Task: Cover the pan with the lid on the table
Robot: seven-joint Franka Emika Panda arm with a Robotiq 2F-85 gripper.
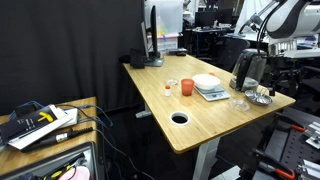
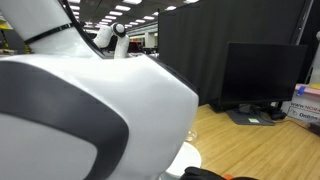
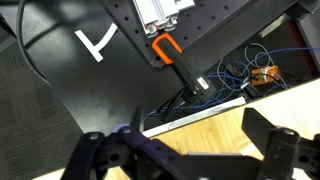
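Note:
Two small round pieces, one silvery and one clear, lie near the table's right corner in an exterior view. The one with radial glints [image 1: 262, 97] looks like the pan. The ring-like shallow one just left of it [image 1: 239, 102] looks like the lid. They are too small to tell apart with certainty. The arm hangs above them and my gripper [image 1: 266, 50] is well above the table. In the wrist view my gripper [image 3: 190, 160] is open and empty. It looks over the table's edge at the floor. Neither pan nor lid shows there.
An orange cup [image 1: 186, 88], a white bowl [image 1: 207, 84], a small clear round piece [image 1: 172, 82] and a dark jug [image 1: 245, 70] stand on the wooden table [image 1: 190, 135]. The white arm body [image 2: 90, 120] blocks much of an exterior view beside a monitor [image 2: 262, 80]. Cables [image 3: 255, 72] lie on the floor.

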